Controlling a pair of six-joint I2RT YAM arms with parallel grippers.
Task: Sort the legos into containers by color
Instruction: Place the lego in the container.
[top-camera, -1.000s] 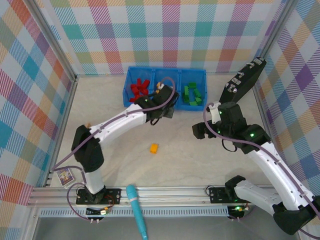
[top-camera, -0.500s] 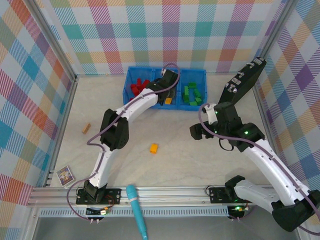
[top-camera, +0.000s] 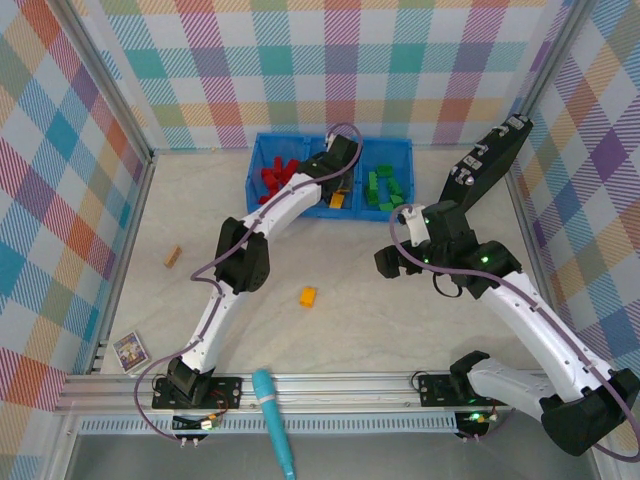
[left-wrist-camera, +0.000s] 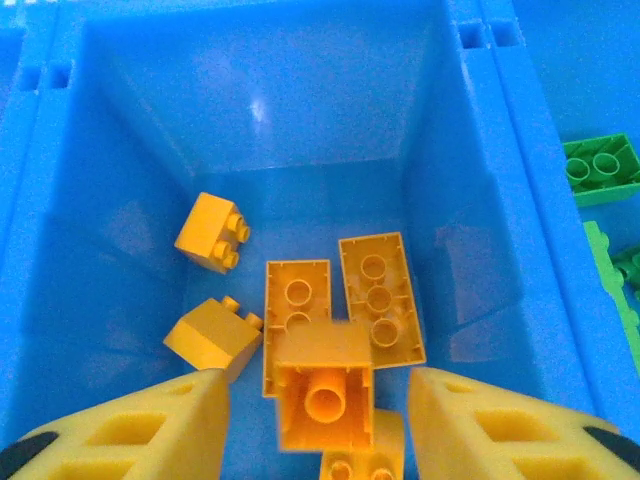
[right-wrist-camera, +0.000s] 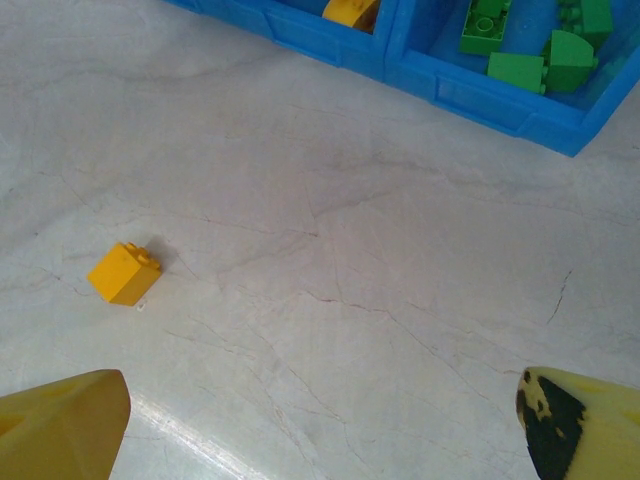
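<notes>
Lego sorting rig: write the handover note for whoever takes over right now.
Left hand: open over the middle compartment of the blue bin, a dropped yellow brick loose between its fingers, above the other yellow bricks.
Right hand: open, empty, above the table.
Done: red bricks in the left compartment, green bricks in the right, yellow in the middle.
Left: the stray yellow brick on the table in front of the bin goes in the middle compartment.

White tubular left arm (top-camera: 285, 205) and white tubular right arm (top-camera: 540, 325), black joint housings (top-camera: 243, 262), mauve cables (top-camera: 345, 127), small green lights (top-camera: 472, 416), black bolted base plates (top-camera: 195, 388), yellow cut-out fingers (left-wrist-camera: 140, 430)
</notes>
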